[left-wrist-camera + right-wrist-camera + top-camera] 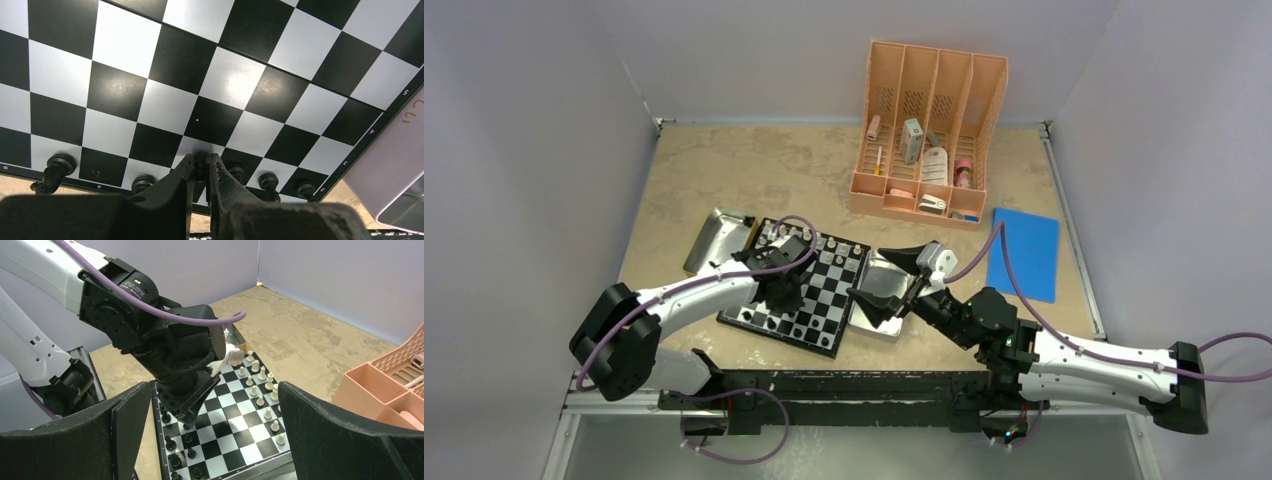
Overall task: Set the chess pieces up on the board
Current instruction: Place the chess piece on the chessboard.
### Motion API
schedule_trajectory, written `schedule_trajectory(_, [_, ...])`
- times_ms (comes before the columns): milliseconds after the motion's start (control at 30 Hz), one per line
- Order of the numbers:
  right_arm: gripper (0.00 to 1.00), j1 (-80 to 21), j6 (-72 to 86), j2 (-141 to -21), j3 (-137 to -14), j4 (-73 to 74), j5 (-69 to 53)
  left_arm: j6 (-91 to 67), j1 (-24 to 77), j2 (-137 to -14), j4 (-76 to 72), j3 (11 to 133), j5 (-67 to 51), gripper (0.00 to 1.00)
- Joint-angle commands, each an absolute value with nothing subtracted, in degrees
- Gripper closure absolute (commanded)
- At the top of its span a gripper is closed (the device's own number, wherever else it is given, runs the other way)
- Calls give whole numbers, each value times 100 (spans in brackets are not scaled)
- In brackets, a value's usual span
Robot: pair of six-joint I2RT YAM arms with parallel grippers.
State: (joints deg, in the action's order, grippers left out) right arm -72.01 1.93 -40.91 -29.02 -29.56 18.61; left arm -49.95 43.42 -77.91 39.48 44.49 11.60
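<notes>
- Watching the left gripper [782,288] hanging low over the near side of the board [232,80], jaws pointing down at the checks.
- Seeing those jaws pinched almost together, only a slit showing, and gripping a black pawn [201,160] right in that slit, tips looking snug on its head.
- Reading the pawn as upright, long axis running straight up between the tips, so dead centre of the jaws rather than off to either side. Base hidden behind the tips, so no calling contact with the square.
- Spotting other black pieces [55,167] lined along the board's near rim, just behind the tips and fanning out to both sides, close to the held pawn but apart from it.
- Picking out white pieces [260,390] ranked along the far side, well beyond the tips.
- Finding the right gripper [889,282] off the board's right edge, over a silver tray [395,165], jaws spread fully wide and carrying nothing, facing across toward the left gripper.
- Judging the left gripper to be the one in play here, the right well apart from the pawn.
- Expecting the coming move to hinge on that vertical line: letting go and rising straight up along the pawn's axis, with any sideways drift risking a knock to the neighbours just behind.
</notes>
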Motion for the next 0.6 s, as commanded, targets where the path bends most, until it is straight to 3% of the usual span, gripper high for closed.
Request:
schedule_trajectory(0, [1, -7226, 141, -4093, -2998, -3191, 2007, -4985, 4418, -7884, 3990, 4617, 1265, 87])
schedule_trajectory(567, [1, -7228, 85, -4165, -3022, -3231, 1951, -5036, 4497, -7824, 4351, 4756, 1514, 83])
